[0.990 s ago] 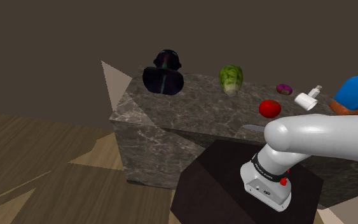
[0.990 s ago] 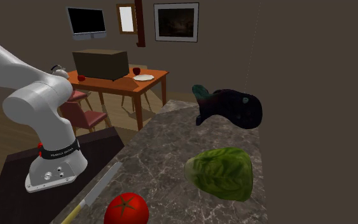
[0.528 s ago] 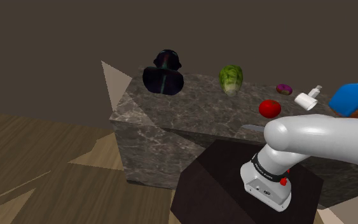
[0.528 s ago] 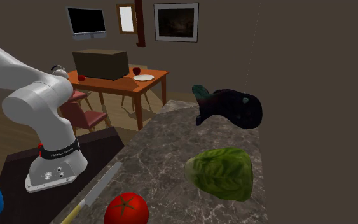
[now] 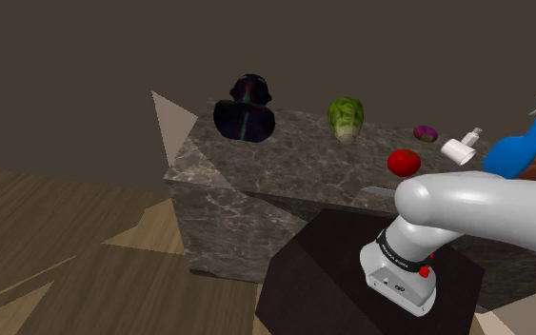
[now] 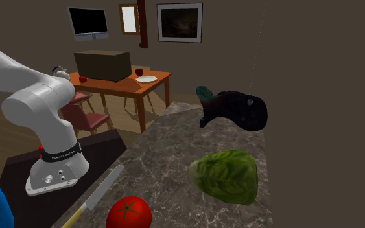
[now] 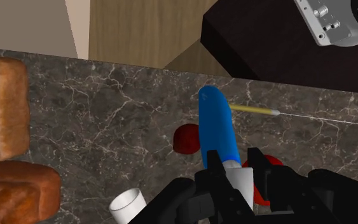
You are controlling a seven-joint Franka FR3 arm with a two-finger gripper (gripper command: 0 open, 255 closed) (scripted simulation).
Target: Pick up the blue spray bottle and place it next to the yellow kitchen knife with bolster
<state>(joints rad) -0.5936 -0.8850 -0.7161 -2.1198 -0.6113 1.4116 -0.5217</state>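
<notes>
The gripper [image 7: 234,167] is clamped on the white neck of the blue spray bottle [image 7: 217,124]. The bottle hangs above the counter [image 7: 107,108], base down, over the handle end of the yellow-handled knife [image 7: 255,109], which lies along the counter's edge nearest the stand [image 7: 260,38]. A white cup [image 7: 128,203] sits near two loaves [image 7: 2,108]; its inside cannot be made out.
</notes>
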